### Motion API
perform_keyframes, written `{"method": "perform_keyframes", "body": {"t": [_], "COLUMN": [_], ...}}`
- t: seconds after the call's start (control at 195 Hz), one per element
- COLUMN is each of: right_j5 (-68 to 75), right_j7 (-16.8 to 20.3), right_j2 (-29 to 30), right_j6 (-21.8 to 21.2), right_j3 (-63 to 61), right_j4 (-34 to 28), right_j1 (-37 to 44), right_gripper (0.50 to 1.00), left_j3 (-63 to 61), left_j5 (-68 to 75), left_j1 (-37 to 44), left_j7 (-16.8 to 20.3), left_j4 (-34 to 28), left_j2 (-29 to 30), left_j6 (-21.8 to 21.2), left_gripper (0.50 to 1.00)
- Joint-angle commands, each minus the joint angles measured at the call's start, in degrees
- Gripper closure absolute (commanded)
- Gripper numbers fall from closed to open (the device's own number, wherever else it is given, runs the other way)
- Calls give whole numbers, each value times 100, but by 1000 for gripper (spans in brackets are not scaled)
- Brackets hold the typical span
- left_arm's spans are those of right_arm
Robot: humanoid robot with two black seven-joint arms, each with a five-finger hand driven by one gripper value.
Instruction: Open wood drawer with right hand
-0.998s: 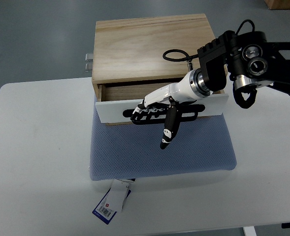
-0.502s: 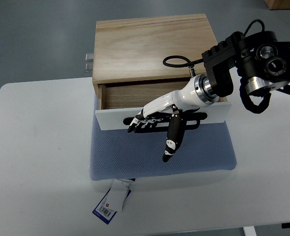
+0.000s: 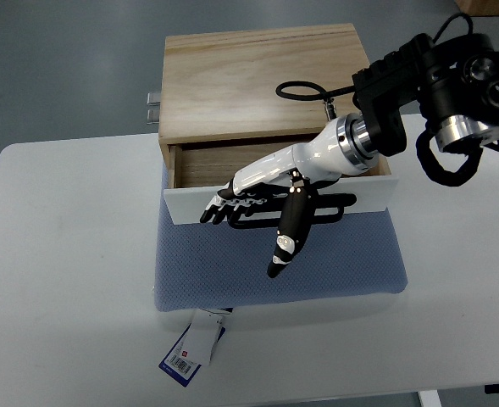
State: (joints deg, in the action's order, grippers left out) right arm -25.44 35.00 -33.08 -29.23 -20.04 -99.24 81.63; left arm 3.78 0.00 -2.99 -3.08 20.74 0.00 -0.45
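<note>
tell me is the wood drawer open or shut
Partly open: the wooden drawer's white front panel stands clear of the light wooden box, showing its inside.

White table (image 3: 63, 280): blue mat (image 3: 232, 271), tag (image 3: 190, 349) lying on it.

Even, bright overhead light fills the scene. The white table (image 3: 71, 254) shows mild glare, and shadows under the right hand (image 3: 257, 191) are soft. The picture is sharp throughout, with little edge distortion.
</note>
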Motion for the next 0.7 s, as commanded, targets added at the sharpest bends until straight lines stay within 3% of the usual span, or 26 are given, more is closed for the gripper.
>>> {"method": "perform_keyframes", "body": {"t": [0.0, 0.133, 0.445, 0.619, 0.67, 0.676, 0.696], "right_j5": [39, 13, 30, 127, 127, 196, 249], "right_j7": [0, 0, -2, -1794, -1795, -2404, -2646], "right_j2": [-14, 83, 241, 689, 689, 863, 944], "right_j6": [14, 67, 242, 594, 594, 629, 638], "right_j3": [-589, -1661, -3577, -4886, -4887, -5313, -5492], "right_j4": [177, 810, 3271, 4562, 4563, 4858, 4984], "right_j1": [2, -86, -763, -1931, -1932, -2314, -2458], "right_gripper": [558, 556, 556, 556, 556, 556, 556], "left_j3": [0, -9, -18, -27, -27, -27, -27], "left_j5": [0, 0, 0, 0, 0, 0, 0], "left_j1": [0, 0, 0, 0, 0, 0, 0], "left_j7": [0, 0, 0, 0, 0, 0, 0], "left_j4": [0, 0, 0, 9, 9, 9, 9], "left_j2": [0, 0, 0, 0, 0, 0, 0], "left_j6": [1, 1, -8, -8, -8, 1, 1], "left_gripper": [500, 500, 500, 500, 500, 500, 500]}}
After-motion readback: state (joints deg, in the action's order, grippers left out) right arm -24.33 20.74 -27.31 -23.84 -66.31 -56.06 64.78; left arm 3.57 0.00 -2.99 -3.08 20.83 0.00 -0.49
